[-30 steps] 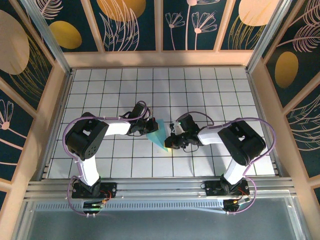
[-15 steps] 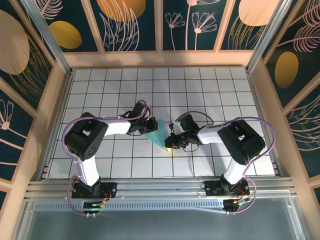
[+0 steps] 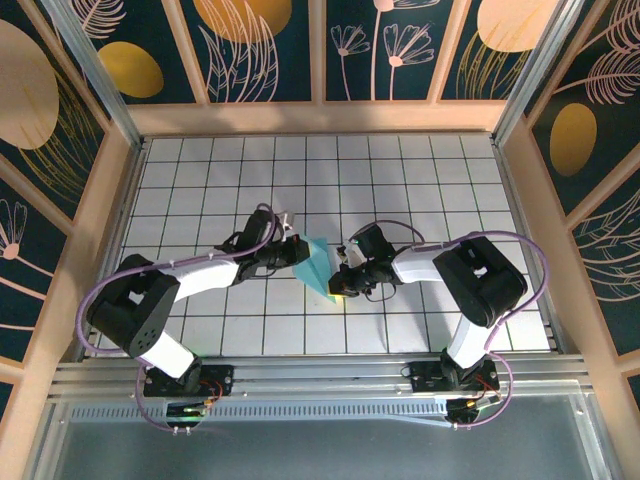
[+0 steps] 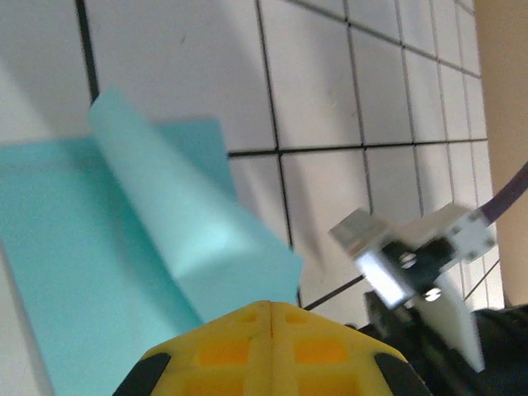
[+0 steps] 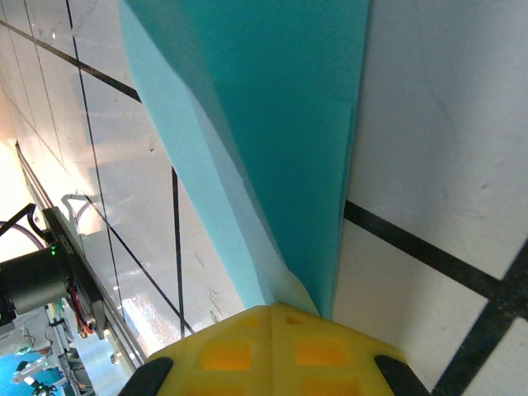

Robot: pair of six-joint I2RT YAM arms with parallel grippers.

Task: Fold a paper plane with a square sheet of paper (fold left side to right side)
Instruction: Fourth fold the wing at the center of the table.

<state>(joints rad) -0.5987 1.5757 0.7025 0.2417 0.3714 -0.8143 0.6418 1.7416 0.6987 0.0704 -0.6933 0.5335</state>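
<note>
The paper plane (image 3: 320, 268) is a light teal, partly folded dart lying on the white tiled floor between my two arms, its point toward the near edge. My left gripper (image 3: 300, 251) is at its upper left edge. In the left wrist view the yellow fingertips (image 4: 271, 305) are closed together, and a lighter flap (image 4: 181, 214) rises off the flat paper (image 4: 66, 247) up to them. My right gripper (image 3: 340, 284) is shut, with its tip (image 5: 272, 307) down on the narrow pointed end of the paper (image 5: 280, 124), where a small layer curls up.
The right arm's wrist hardware (image 4: 412, 264) hangs close beyond the paper in the left wrist view. Wooden walls (image 3: 100, 230) enclose the tiled floor (image 3: 400, 180) on three sides. An aluminium rail (image 3: 320, 375) runs along the near edge by the arm bases.
The left arm's elbow has swung out left and its gripper has risen. The paper's upper part now looks wider, with a flap lifted. The right gripper stays on the point.
</note>
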